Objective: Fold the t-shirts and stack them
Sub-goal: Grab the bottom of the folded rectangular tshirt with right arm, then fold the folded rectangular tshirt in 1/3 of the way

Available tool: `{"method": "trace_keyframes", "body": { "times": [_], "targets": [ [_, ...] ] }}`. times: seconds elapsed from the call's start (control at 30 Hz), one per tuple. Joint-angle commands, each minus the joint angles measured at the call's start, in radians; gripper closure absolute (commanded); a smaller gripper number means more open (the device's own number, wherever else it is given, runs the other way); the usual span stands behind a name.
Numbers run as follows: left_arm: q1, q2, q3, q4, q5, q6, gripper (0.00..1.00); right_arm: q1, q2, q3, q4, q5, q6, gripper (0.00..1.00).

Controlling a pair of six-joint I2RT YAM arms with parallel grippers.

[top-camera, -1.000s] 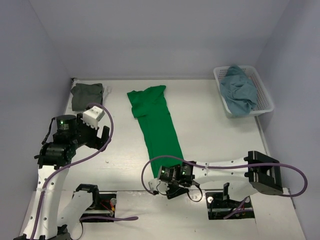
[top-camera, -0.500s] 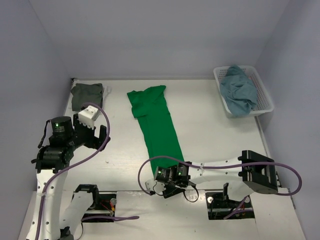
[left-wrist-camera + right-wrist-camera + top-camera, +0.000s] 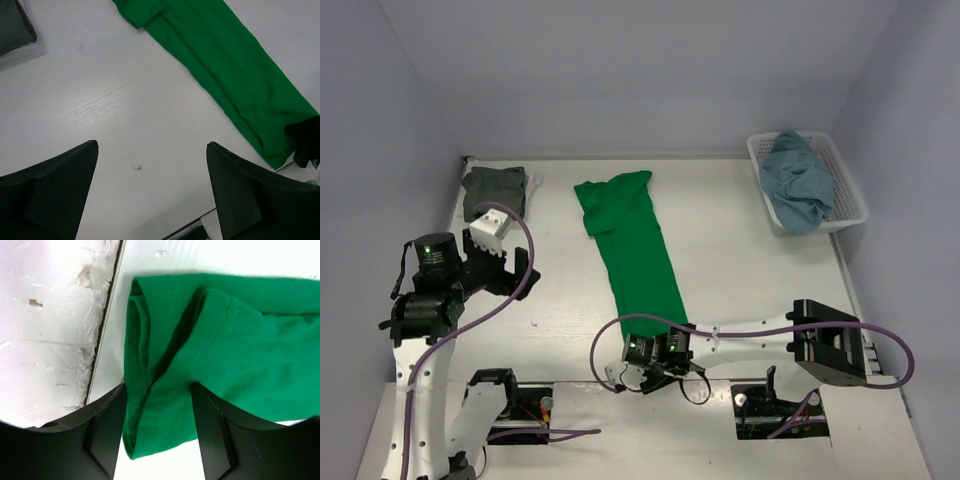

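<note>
Green t-shirt [image 3: 638, 250], a long strip lying along the table [image 3: 750, 270] to its near edge. Right gripper [image 3: 157, 390] straddles the near hem (presumably to fold it back); whether it pinches cannot be told. Left gripper [image 3: 152, 145] hangs wide open.

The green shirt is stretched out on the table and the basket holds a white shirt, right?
Not quite. The top view shows the basket holding a dusty light blue shirt, not a white one. The green shirt does lie stretched out on the table.

Open tabletop [image 3: 730, 250] between green shirt [image 3: 635, 250], basket [image 3: 825, 226]
</note>
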Motion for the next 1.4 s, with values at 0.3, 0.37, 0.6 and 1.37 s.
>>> {"method": "trace_keyframes", "body": {
  "times": [0.3, 0.37, 0.6, 1.37],
  "targets": [
    [0.035, -0.003, 0.036, 0.030, 0.089, -0.019, 0.17, -0.005, 0.145, -0.035, 0.101, -0.104, -0.046, 0.76],
    [0.038, -0.004, 0.033, 0.033, 0.097, -0.019, 0.17, -0.005, 0.138, -0.036, 0.102, -0.104, -0.048, 0.89],
    [0.043, -0.004, 0.023, 0.041, 0.101, -0.014, 0.17, -0.005, 0.018, -0.015, 0.058, -0.097, -0.039, 0.95],
    [0.080, -0.027, 0.006, 0.046, 0.131, -0.022, 0.16, -0.310, -0.172, 0.280, -0.046, -0.139, -0.285, 0.98]
  ]
}}
